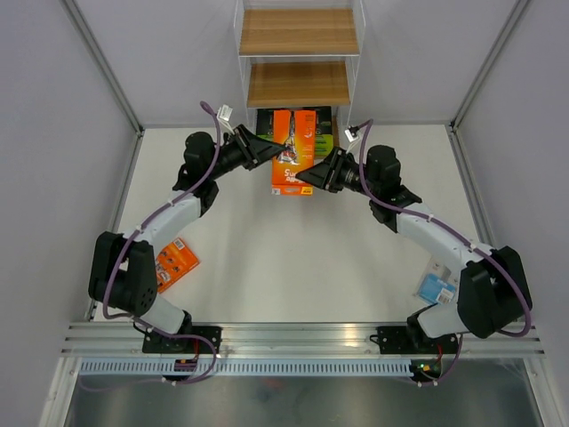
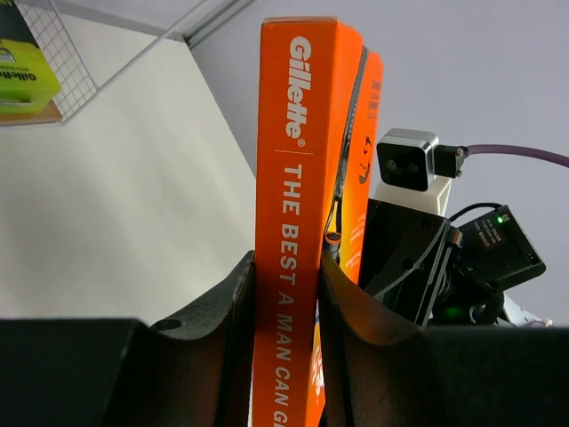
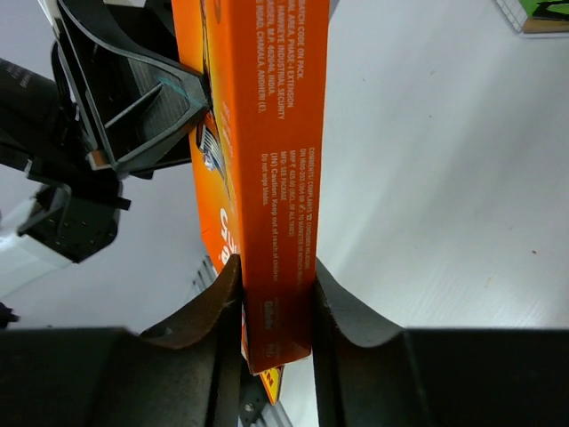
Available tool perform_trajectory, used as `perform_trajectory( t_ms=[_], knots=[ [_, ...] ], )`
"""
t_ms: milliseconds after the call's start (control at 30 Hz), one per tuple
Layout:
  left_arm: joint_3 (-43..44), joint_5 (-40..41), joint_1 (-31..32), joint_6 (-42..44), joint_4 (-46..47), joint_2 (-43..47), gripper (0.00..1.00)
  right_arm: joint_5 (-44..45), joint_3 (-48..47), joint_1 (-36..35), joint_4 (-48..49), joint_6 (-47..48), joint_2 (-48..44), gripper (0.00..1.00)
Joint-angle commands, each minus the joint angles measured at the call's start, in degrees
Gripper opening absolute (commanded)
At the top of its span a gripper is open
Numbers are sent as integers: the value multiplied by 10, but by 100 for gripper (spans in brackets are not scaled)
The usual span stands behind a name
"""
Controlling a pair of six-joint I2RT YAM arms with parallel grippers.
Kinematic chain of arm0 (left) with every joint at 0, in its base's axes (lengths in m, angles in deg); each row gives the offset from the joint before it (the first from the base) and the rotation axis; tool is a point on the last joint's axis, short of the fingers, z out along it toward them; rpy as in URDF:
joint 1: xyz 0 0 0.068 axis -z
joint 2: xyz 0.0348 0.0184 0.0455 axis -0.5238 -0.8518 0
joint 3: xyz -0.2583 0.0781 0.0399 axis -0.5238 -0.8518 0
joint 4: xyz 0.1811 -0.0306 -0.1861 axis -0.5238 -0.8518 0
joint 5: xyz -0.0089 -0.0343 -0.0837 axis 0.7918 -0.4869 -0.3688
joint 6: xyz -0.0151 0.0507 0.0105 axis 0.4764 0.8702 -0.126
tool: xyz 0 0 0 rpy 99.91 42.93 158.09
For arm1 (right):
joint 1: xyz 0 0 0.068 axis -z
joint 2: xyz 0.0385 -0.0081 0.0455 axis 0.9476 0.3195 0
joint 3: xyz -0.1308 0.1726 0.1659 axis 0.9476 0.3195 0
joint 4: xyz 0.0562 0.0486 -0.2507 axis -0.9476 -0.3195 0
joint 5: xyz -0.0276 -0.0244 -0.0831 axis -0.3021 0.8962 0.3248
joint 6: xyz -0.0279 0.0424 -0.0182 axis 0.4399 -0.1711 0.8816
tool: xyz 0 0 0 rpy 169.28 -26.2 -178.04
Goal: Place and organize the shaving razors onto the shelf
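Mid-task: orange pack [image 1: 293, 151] clamped by both left tool [image 2: 286, 294] and right tool [image 3: 276, 302], aloft before shelf [image 1: 298, 84]; green packs [image 1: 322, 133] seemingly on bottom tier; second pack [image 1: 176, 262] and blue pack [image 1: 437, 286] waiting on counter [image 1: 267, 258]

At your left claw [image 2: 286, 265], note matt black plastic fingers [image 2: 222, 338] against the smooth, glossy orange card pack [image 2: 289, 133]; beyond it, matt white tabletop [image 2: 133, 205].

Seen from above: two orange packs [image 1: 292, 151] [image 1: 176, 263], two green-and-black packs [image 1: 266, 121] [image 1: 324, 133] and one light blue pack [image 1: 436, 287], five in all; one shelf [image 1: 299, 32]; two robot arms, the left arm [image 1: 169, 218] and the right arm [image 1: 436, 231], each with one gripper, the left gripper [image 1: 283, 148] and the right gripper [image 1: 304, 177]
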Motion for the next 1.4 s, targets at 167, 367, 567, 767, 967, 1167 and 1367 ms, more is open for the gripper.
perform_trajectory(
  t_ms=[167,367,567,767,967,1167,1367],
  knots=[
    [79,25,-15,7,-72,-32,37,7,-74,-5,40,-25,63,20],
    [148,58,-63,41,-166,-64,61,48,-140,3,57,-53,125,7],
    [233,64,-73,65,-211,-118,65,54,-268,11,94,-83,229,0],
    [248,106,-98,96,-264,-122,66,95,-366,24,90,-126,309,0],
    [214,153,-141,166,-316,-52,67,118,-412,27,88,-151,352,1],
    [193,172,-145,223,-335,-17,67,150,-481,27,29,-144,390,1],
    [190,153,-145,219,-328,-24,66,149,-551,26,-19,-144,429,2]
  ],
)
